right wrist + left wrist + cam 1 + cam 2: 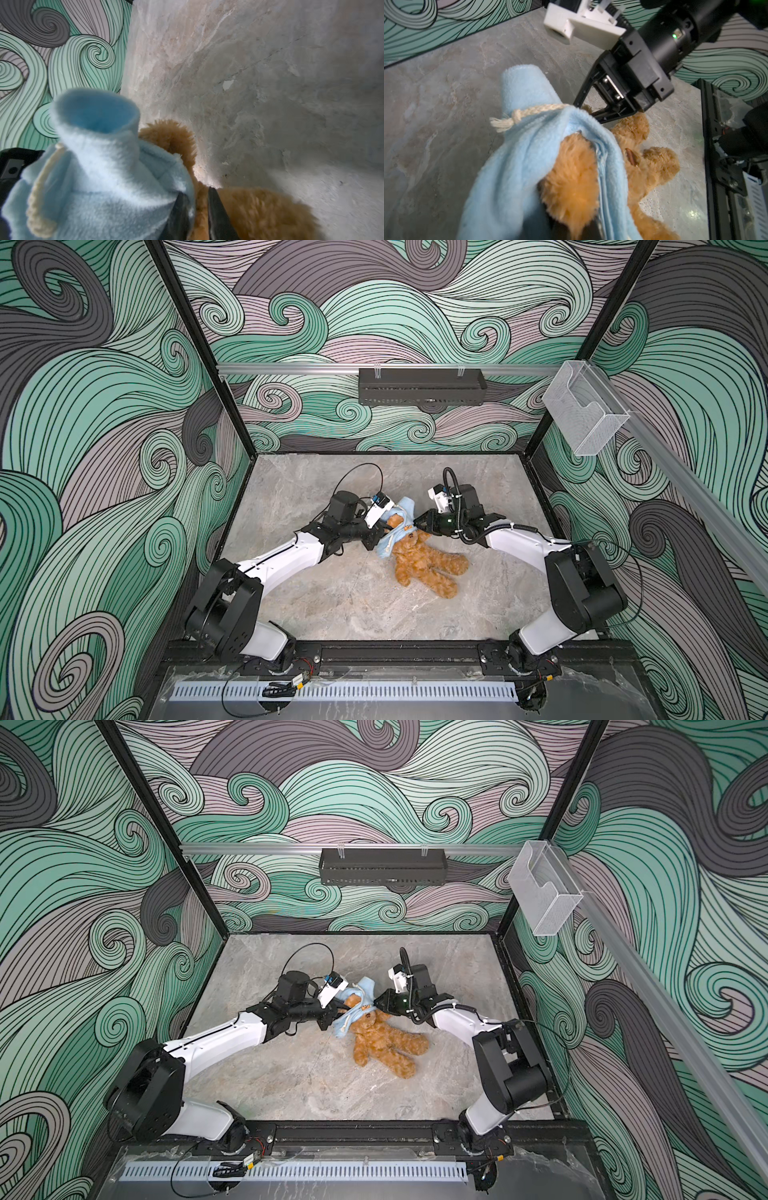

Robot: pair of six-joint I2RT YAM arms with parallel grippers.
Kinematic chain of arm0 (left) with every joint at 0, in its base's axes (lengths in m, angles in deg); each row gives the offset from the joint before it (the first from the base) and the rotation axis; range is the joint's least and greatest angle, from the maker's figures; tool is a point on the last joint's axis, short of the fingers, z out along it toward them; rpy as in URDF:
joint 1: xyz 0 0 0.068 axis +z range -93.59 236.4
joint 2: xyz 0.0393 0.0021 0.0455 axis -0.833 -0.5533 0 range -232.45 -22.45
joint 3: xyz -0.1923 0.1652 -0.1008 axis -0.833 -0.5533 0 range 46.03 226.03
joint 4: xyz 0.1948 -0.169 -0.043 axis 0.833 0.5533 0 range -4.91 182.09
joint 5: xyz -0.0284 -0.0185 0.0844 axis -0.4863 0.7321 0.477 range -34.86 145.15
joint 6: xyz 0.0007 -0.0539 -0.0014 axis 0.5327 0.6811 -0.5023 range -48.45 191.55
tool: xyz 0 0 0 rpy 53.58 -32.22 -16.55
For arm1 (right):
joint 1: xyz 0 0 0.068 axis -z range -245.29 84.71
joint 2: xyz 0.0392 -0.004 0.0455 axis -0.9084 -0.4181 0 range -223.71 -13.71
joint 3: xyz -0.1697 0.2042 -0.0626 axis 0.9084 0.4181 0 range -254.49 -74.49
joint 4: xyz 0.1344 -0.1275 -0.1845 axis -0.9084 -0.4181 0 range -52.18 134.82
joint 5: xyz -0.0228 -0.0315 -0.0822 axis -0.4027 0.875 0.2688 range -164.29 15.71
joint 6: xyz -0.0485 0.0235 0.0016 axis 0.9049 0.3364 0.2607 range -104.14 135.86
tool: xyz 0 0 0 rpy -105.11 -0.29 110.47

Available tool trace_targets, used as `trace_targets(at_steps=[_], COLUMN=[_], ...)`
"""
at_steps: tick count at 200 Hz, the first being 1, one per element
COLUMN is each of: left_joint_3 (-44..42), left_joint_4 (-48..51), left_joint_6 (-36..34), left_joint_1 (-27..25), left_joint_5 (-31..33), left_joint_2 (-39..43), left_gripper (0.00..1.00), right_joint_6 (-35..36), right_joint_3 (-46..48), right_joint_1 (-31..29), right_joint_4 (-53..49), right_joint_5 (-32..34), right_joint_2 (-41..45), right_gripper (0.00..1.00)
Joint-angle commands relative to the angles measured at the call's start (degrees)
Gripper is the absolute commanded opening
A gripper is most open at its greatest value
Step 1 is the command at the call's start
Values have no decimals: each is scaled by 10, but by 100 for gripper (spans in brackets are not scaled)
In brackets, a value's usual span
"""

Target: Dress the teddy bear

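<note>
The teddy bear [428, 568] is shaggy golden-brown with a dark nose. Over its head, the hooded garment [401, 512] is light-blue fleece, strung with a cream braided cord [533, 110]. Under the bear, the worktop [332, 614] is grey stone marbled with beige veins. Behind and to both sides of the bear, the walls [83, 448] carry swirling waves in mint green, pale lilac and charcoal, lined in black. The arms [282, 556] flanking the bear are white with black joints.

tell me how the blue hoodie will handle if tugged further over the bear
Likely floppy: the light-blue hoodie drapes in soft folds over the teddy bear. Probably light, and its fuzzy fleece may cling to the shaggy fur rather than slide. The knotted drawstring could snag.
</note>
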Motion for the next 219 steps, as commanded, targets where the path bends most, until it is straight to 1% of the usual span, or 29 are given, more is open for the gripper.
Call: trace_targets(at_steps=[1,21,31,43,52,68,76,86,96,120,135,154,197,219], left_joint_3=[21,-7,-18,-19,-19,-20,-19,-16,-10,13,24,26,29,30], left_joint_4=[-9,-72,-90,-96,-100,-117,-124,-131,-132,-104,-89,-92,-90,-93], left_joint_6=[146,263,323,386,436,522,556,582,596,592,587,588,587,587], left_joint_1=[-3,-3,-3,-1,-1,-1,0,1,1,0,1,1,1,1], left_joint_5=[44,50,62,65,62,40,26,5,-18,-62,-76,-81,-81,-83], left_joint_2=[0,6,6,6,3,-3,-6,-9,-12,-24,-31,-37,-50,-54], left_gripper=[0,0,0,0,0,0,0,0,0,0,0,0,0,0], right_joint_6=[97,134,141,141,141,130,117,101,89,49,30,23,1,-6], right_joint_3=[-14,16,39,71,91,126,143,158,167,188,198,197,198,195], right_joint_1=[1,-8,-19,-48,-73,-121,-136,-147,-153,-155,-155,-155,-155,-155], right_joint_4=[-95,-75,-48,-7,16,67,96,123,140,201,237,246,304,297], right_joint_5=[96,101,85,70,70,83,85,93,92,84,84,86,68,88], right_joint_2=[68,136,164,205,225,249,251,246,234,207,197,181,162,158], right_gripper=[35,42,42,41,39,30,25,20,17,14,14,14,25,31])
